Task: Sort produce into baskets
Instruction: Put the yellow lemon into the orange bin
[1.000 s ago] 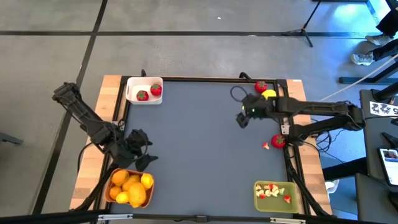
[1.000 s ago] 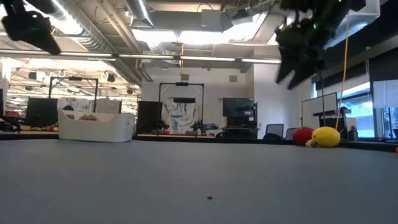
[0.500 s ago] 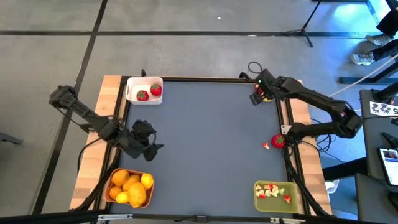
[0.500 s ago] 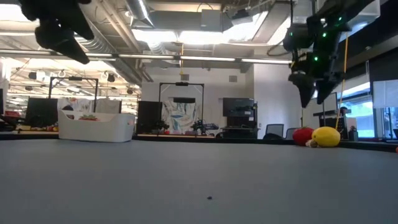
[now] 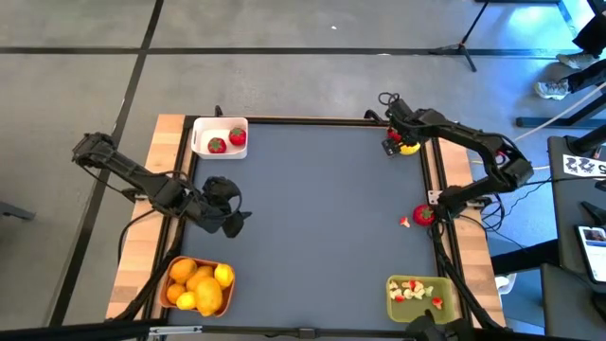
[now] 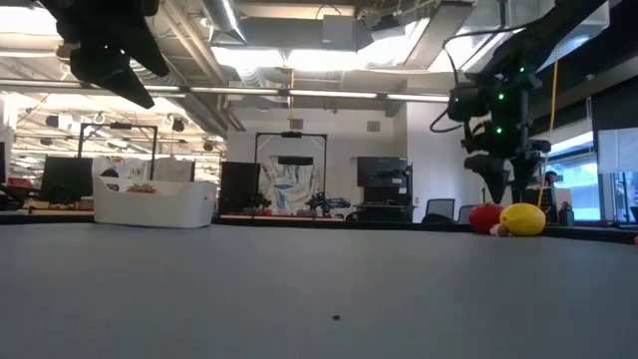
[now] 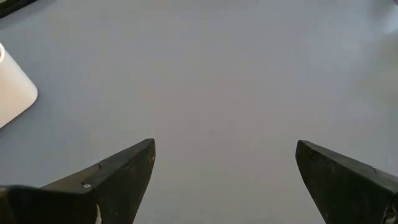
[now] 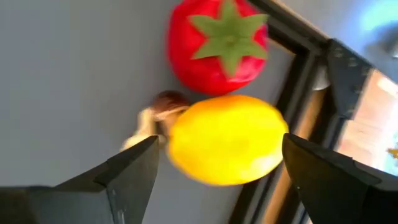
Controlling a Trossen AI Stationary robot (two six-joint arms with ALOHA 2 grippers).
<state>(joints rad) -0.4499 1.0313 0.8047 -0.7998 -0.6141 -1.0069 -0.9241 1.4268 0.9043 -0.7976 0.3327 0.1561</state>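
Hovering over the far right corner of the table point(image 5: 312, 208), the right gripper point(image 5: 396, 134) stands with its jaws spread and empty, straddling a yellow lemon point(image 8: 225, 139). Beside the lemon sits a red strawberry with a green top point(image 8: 217, 45), touching it, and a small pale-and-brown bit point(image 8: 155, 118) lies against its other side.

The lemon looks like a light, smooth toy with a rounded skin, so it may slip. A hold across its widest middle seems soundest, with the fingers kept clear of the strawberry.

The left gripper point(image 5: 227, 213) waits above the table's left side, jaws apart, holding nothing.

Count from the high view:
- The white basket point(image 5: 202, 128) holds two strawberries.
- The orange basket point(image 5: 170, 267) holds a heap of yellow and orange fruit, too crowded to count.
- The olive-green basket point(image 5: 445, 289) holds several small pale and red bits.
- One more strawberry point(image 5: 423, 215) and a small bit point(image 5: 404, 223) lie loose by the right edge.
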